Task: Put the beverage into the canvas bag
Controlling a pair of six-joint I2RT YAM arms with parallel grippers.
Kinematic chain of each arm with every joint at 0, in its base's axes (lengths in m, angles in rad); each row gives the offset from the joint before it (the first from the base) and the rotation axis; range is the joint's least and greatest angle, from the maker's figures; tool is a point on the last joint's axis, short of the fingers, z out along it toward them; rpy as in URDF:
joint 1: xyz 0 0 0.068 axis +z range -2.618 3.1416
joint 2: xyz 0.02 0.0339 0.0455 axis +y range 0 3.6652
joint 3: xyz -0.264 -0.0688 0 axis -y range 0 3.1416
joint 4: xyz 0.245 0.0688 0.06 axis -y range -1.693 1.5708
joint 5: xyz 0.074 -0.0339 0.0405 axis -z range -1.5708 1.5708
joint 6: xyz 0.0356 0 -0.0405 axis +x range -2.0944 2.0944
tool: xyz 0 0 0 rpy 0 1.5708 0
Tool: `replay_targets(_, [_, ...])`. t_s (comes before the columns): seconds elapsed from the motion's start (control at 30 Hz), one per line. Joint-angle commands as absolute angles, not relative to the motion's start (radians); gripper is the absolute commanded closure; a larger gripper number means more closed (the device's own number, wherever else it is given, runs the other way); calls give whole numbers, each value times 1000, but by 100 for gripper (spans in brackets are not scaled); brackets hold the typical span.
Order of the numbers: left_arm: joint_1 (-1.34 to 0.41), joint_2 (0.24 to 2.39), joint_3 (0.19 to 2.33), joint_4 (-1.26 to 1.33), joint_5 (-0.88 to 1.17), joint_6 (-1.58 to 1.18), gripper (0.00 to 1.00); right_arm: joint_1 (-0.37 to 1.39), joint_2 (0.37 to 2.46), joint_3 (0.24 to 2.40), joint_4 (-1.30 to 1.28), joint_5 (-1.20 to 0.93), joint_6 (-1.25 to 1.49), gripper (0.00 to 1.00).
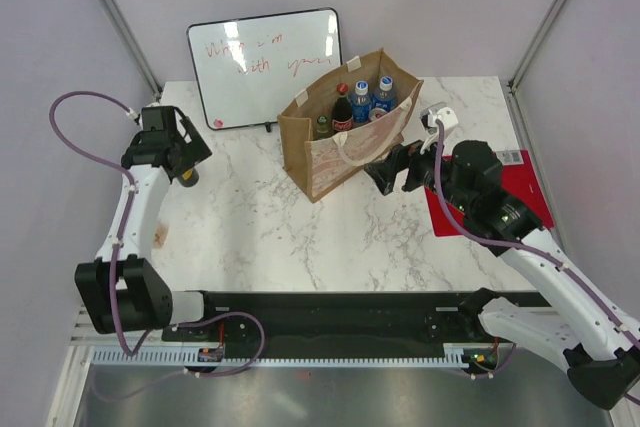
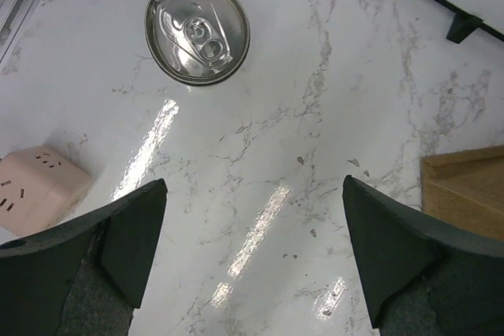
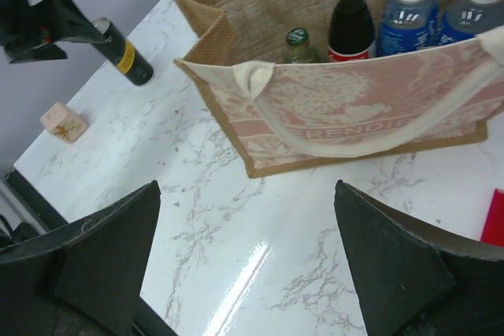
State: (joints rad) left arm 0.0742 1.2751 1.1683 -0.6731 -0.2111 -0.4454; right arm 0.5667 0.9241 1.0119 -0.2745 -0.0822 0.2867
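Holds nothing in the left gripper (image 2: 253, 182): jaws spread wide above the marble table (image 2: 315, 76), with the beverage can (image 2: 197, 31) upright at 11 o'clock in its wrist view, untouched. Shows the right gripper (image 3: 246, 186) equally released, near the canvas bag (image 3: 339, 108), at its 3 o'clock from above. Places the can out on the table, at the bag's 9 o'clock, with bottles (image 3: 350, 25) standing inside the bag.

Table (image 1: 260, 237): white marble, grey veining. Canvas bag (image 1: 330, 162): tan-brown, with a pale side panel in red print and cream handles. Bottles in bag: two blue-capped bottles (image 3: 409, 13), one dark bottle (image 3: 351, 25) with a red label, one green-capped bottle (image 3: 298, 37). Can (image 2: 197, 31): silver top. Mat (image 1: 532, 182) at the right table edge: red.
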Motion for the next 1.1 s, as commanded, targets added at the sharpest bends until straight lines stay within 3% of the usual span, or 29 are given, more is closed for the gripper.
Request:
replay_targets(0.0, [142, 1351, 1223, -675, -227, -494, 0, 617, 890, 1003, -224, -75, 250, 2])
replay_targets(0.23, [178, 1419, 1284, -614, -244, -462, 1, 643, 861, 997, -227, -51, 239, 2])
replay_targets(0.47, [186, 1548, 1362, -621, -265, -442, 10, 646, 856, 997, -232, -45, 235, 2])
replay_targets(0.7, [189, 1623, 1373, -621, -290, -466, 11, 655, 873, 996, -230, -44, 235, 2])
replay_targets(1.07, [190, 1675, 1378, -571, -261, -423, 26, 655, 891, 1003, -232, -66, 239, 2])
